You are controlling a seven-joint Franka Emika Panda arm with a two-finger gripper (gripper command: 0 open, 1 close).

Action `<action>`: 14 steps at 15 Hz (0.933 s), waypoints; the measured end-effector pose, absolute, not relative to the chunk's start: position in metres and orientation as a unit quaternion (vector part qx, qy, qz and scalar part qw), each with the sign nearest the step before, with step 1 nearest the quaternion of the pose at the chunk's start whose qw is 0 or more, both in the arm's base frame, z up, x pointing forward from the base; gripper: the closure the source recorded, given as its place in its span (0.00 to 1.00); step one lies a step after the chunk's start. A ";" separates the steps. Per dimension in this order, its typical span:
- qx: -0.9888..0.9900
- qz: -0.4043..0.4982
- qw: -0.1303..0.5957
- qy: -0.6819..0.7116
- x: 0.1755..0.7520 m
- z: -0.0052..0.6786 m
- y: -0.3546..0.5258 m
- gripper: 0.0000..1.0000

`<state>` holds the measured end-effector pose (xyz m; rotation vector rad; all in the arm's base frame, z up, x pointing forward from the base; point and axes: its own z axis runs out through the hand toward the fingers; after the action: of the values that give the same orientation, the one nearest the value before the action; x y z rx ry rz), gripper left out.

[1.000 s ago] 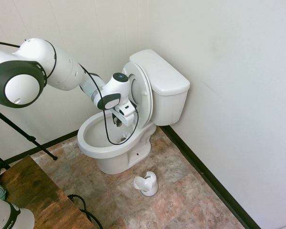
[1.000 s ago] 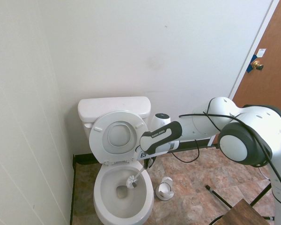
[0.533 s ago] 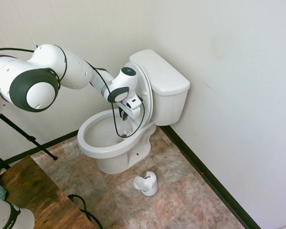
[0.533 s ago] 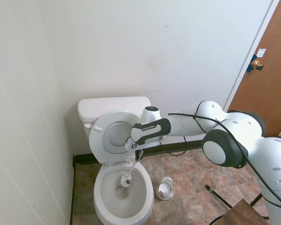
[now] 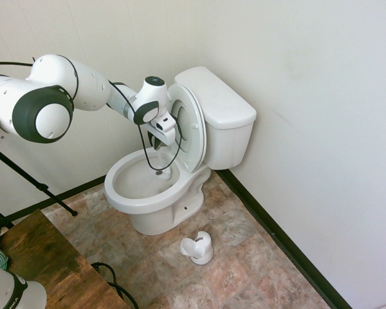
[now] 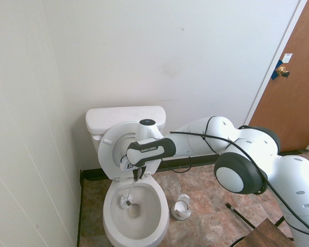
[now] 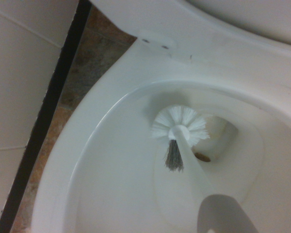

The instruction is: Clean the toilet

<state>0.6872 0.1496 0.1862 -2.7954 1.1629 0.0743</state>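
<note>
The white bristled brush (image 6: 126, 200), clamped in the shut two-finger gripper (image 6: 138, 174), has swung toward ten o'clock inside the glossy white ceramic toilet (image 6: 136, 218), seat raised.

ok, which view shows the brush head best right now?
The wrist view: brush head large and unobstructed, white bristles plus one dark tuft, inside the bowl. Second exterior has it small, at the bowl's left side below the end effector. First exterior gives only a small white shape in the bowl, no bristle detail.
</note>
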 end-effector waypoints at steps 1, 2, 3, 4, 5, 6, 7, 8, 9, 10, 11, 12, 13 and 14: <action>-0.925 0.023 0.050 0.376 0.681 0.192 0.155 1.00; -0.928 0.021 0.043 0.370 0.671 0.202 0.160 1.00; -0.930 0.014 0.036 0.366 0.660 0.219 0.164 1.00; -0.931 0.006 0.030 0.364 0.650 0.237 0.168 1.00; -0.931 -0.004 0.025 0.364 0.639 0.256 0.169 1.00; -0.930 -0.016 0.024 0.367 0.628 0.277 0.168 1.00; -0.928 -0.027 0.023 0.371 0.617 0.296 0.166 1.00; -0.925 -0.038 0.023 0.378 0.606 0.313 0.161 1.00; -0.920 -0.048 0.023 0.388 0.594 0.328 0.155 1.00; -0.915 -0.058 0.024 0.399 0.580 0.343 0.148 1.00; -0.909 -0.066 0.026 0.410 0.567 0.356 0.137 1.00; -0.902 -0.071 0.029 0.424 0.554 0.368 0.122 1.00; -0.895 -0.076 0.033 0.439 0.542 0.380 0.103 1.00; -0.885 -0.082 0.037 0.456 0.529 0.392 0.081 1.00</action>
<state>0.5293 0.0805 0.3923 -2.7183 1.4010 -0.2509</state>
